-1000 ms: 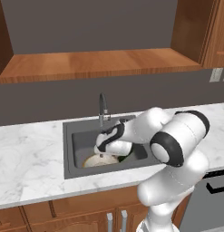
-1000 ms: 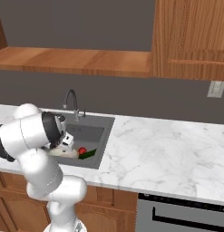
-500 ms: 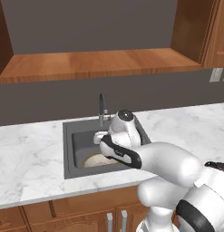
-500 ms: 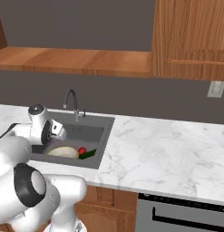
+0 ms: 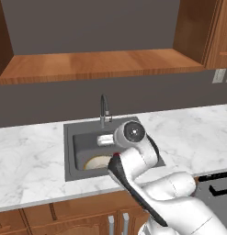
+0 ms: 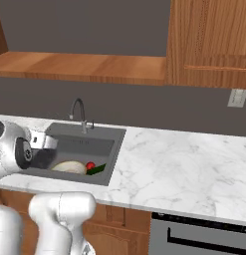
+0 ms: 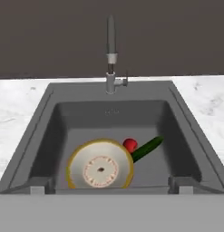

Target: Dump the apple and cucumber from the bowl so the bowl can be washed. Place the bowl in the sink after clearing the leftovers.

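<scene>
In the left base view the white arm bends over the sink (image 5: 82,142), which is sunk into the marble counter (image 5: 27,160) below a wooden shelf (image 5: 96,64); the faucet (image 5: 104,110) stands at the basin's back edge, and part of the bowl (image 5: 95,161) shows on the basin floor, half hidden by the arm. In the right base view the bowl (image 6: 68,167) lies in the sink (image 6: 94,142) with the apple (image 6: 90,166) just beside its right rim and the cucumber (image 6: 97,170) next to the apple; the hand hangs at the basin's left side, and I cannot tell there how its fingers stand. In the hand view the gripper (image 7: 111,186) is spread wide, its fingertips (image 7: 38,186) far apart with nothing between them. The bowl (image 7: 100,169) sits empty on the sink (image 7: 63,115) floor, the apple (image 7: 129,145) touching its upper right rim, the cucumber (image 7: 147,148) slanting just beside the apple, the faucet (image 7: 111,54) behind.
</scene>
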Tool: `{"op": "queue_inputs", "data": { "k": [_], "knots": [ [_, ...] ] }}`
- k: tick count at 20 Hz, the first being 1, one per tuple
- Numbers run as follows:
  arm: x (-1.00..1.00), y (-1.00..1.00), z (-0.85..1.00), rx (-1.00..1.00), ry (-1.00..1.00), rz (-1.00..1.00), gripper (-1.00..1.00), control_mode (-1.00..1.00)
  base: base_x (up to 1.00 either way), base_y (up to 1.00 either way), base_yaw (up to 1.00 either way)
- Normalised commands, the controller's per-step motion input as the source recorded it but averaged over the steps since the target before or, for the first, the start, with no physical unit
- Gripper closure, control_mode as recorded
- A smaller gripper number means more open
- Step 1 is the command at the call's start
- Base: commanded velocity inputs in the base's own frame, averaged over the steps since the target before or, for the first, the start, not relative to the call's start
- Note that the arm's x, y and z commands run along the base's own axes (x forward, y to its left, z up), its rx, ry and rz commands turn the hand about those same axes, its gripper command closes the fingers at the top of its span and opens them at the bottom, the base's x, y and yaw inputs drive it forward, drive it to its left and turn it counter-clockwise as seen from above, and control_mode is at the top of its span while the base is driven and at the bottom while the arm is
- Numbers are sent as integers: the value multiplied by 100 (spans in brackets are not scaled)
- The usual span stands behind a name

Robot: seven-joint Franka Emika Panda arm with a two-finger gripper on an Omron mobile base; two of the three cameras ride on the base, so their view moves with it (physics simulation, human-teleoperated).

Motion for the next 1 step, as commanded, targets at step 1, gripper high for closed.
{"op": "queue_inputs", "data": {
  "k": [1],
  "knots": [
    [-100,0,87,-5,-33,0,-100,-100,0,0,0]
  ]
}}
